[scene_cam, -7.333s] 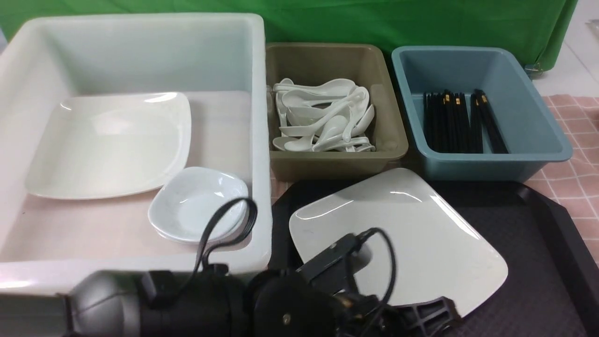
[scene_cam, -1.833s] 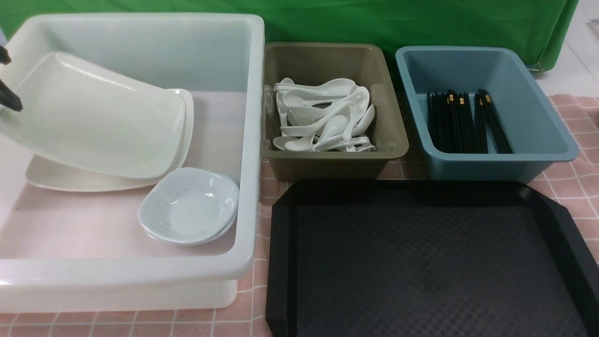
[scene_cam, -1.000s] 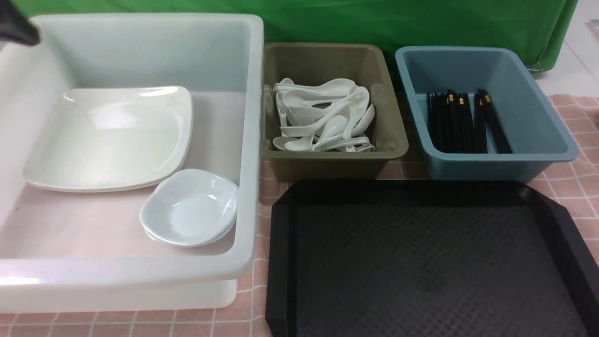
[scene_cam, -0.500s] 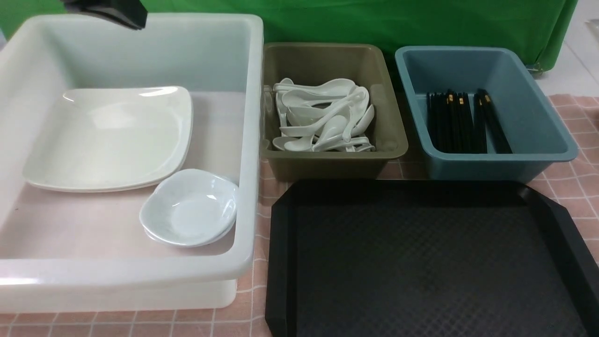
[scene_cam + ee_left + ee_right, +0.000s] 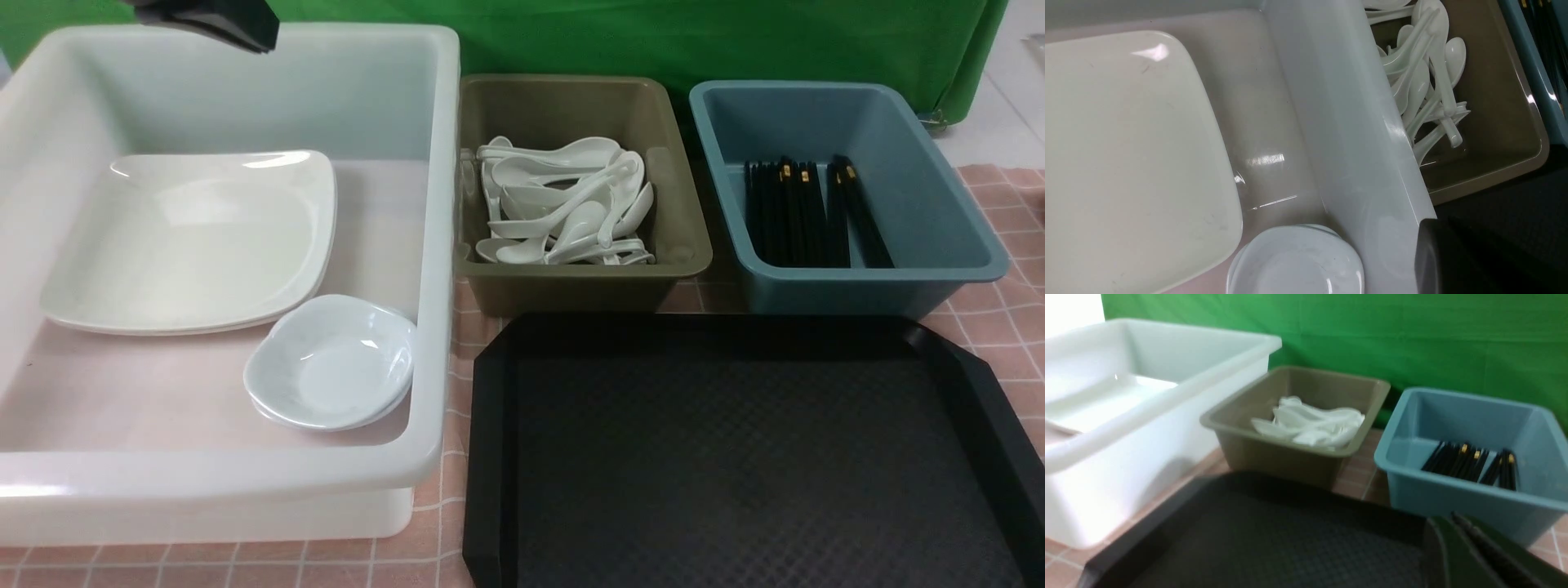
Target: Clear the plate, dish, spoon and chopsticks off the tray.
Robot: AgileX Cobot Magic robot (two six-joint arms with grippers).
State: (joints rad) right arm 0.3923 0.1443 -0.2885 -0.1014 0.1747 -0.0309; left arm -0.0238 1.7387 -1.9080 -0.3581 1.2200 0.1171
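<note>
The black tray (image 5: 735, 457) is bare. The plate (image 5: 188, 237) lies flat on top of another plate inside the big white bin (image 5: 441, 245). The dish (image 5: 331, 371) sits stacked on a second dish at the bin's front right corner. White spoons (image 5: 563, 204) lie heaped in the olive bin and black chopsticks (image 5: 808, 212) lie in the blue bin. My left gripper (image 5: 257, 34) hovers high over the white bin's far wall, empty, with its jaws together. My right gripper (image 5: 1453, 517) is out of the front view. In its wrist view it is shut and empty over the tray's near right corner.
The olive bin (image 5: 686, 245) and the blue bin (image 5: 971, 245) stand side by side behind the tray. A green curtain hangs behind them. A pink checked cloth (image 5: 1004, 310) covers the table.
The plate was lifted off the tray and set on the other plate in the white bin. My left gripper let it go, rose, and moved right along the bin's far wall.
</note>
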